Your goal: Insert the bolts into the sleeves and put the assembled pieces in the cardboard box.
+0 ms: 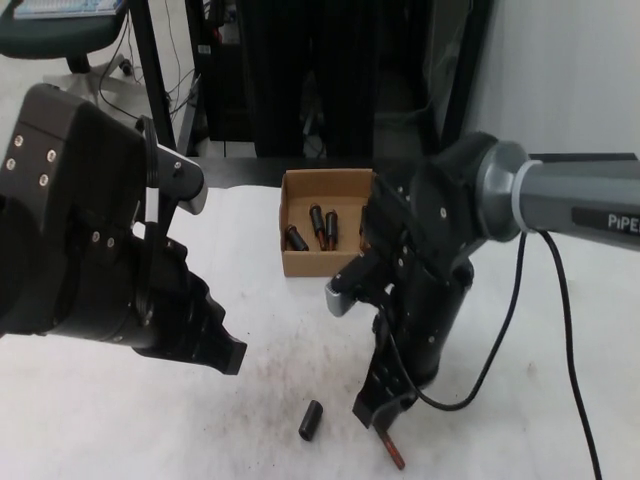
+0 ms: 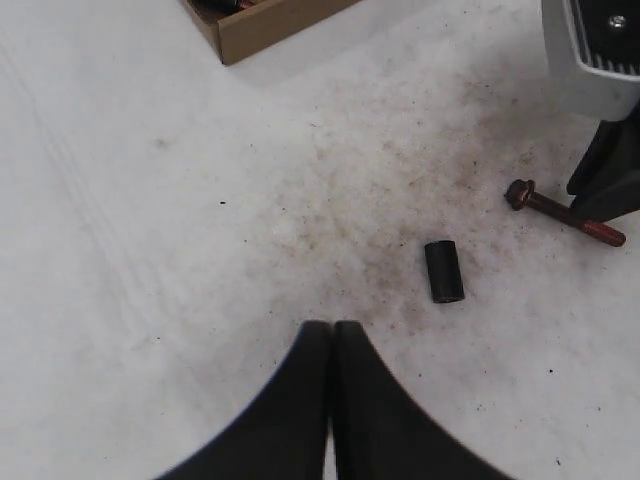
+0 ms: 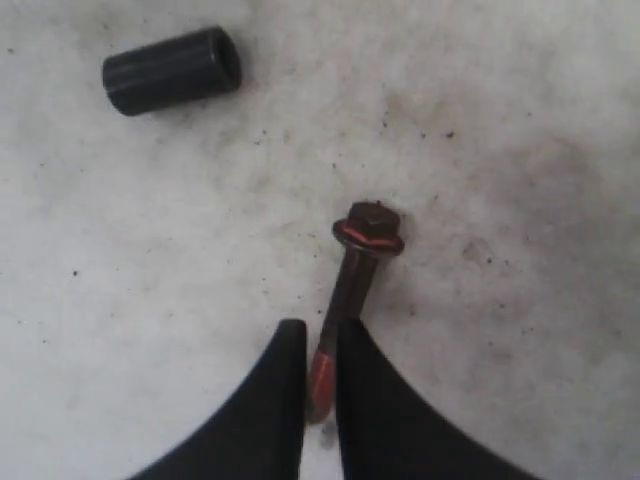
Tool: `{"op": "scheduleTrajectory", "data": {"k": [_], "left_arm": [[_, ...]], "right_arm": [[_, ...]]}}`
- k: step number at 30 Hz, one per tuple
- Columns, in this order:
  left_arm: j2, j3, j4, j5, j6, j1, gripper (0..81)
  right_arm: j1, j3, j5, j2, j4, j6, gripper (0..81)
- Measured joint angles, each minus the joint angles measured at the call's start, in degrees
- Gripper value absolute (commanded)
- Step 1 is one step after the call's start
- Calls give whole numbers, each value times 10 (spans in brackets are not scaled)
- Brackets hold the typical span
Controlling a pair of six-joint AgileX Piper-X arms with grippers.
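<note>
sleeve [image 1: 311, 420] left of bolt [image 1: 394, 450] | box [image 1: 310, 263] behind both | 3 pieces [image 1: 316, 218] in box

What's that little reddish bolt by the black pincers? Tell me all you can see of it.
The bolt looks like coppery-brown metal: a flanged hexagonal head, a straight shank, a brighter orange tip. It lies on the stained white bench, apart from the black sleeve. The right gripper is over the bolt but not gripping it yet, head pointing away.
</note>
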Motion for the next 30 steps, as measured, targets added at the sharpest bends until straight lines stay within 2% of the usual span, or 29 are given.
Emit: {"op": "scheduleTrajectory", "data": {"k": [3,7,8,15,30], "left_arm": [[0,0,0,0,0,0,2],[0,0,0,0,0,0,2],[0,0,0,0,0,0,2],[0,0,0,0,0,0,2],[0,0,0,0,0,0,2]], "right_arm": [[0,10,0,0,-6,23,162],[0,14,0,0,-17,34,340],[0,14,0,0,-22,36,362],[0,16,3,0,-37,39,305],[0,63,13,0,-60,39,305]]}}
